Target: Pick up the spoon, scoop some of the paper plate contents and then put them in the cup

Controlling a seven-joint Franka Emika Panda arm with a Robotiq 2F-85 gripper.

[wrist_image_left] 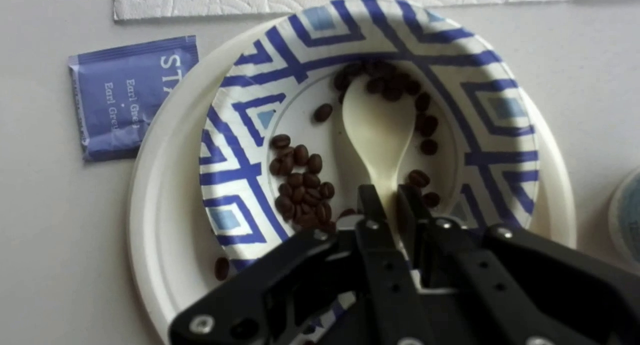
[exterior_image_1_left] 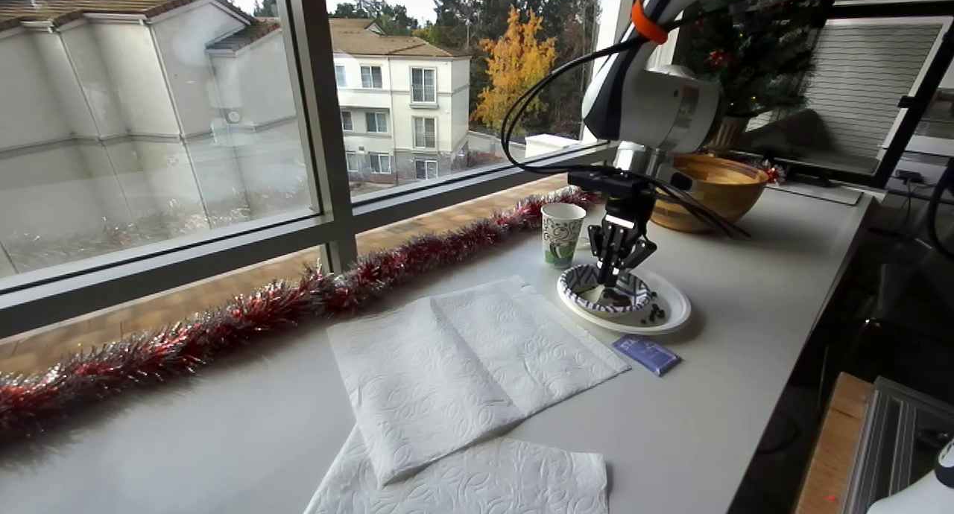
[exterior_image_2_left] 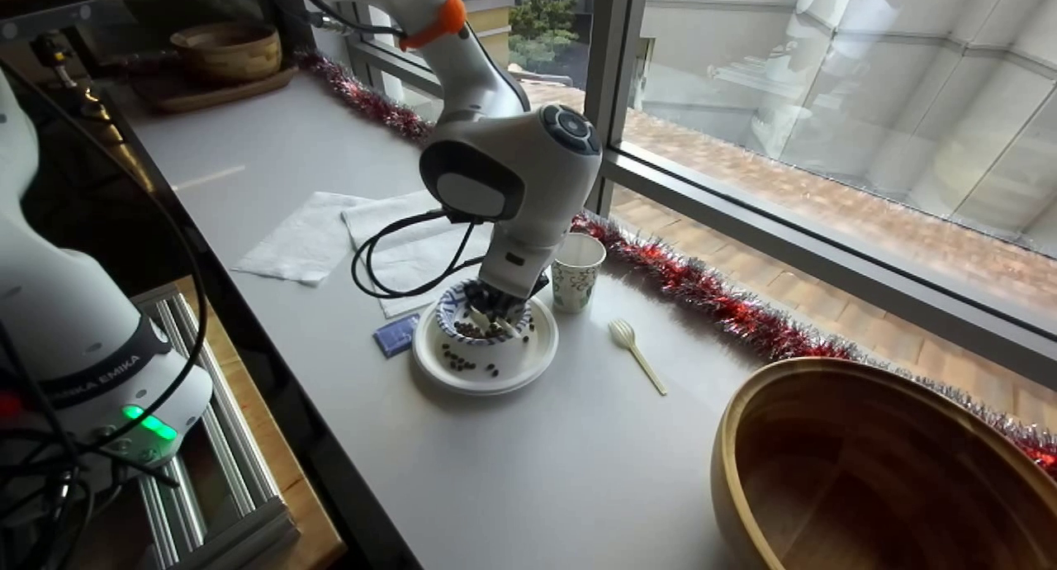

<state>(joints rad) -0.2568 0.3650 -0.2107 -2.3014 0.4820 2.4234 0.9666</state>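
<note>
White, rounded arm (exterior_image_2_left: 528, 165), bright orange band (exterior_image_2_left: 438, 25), black cables (exterior_image_2_left: 392, 293) looping, green light (exterior_image_2_left: 150, 423) glowing, silver screws (wrist_image_left: 201, 324) dotting the black gripper (wrist_image_left: 389, 197)!

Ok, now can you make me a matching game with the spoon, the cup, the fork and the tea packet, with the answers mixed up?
Things:
1. spoon
2. cup
3. fork
4. tea packet

Where or how:
A. standing upright, with swirls
B. bluish-purple, says Earl Grey
C. held in the gripper
D. lying between the cup and the big wooden bowl

Right pairs: 1-C, 2-A, 3-D, 4-B
</note>
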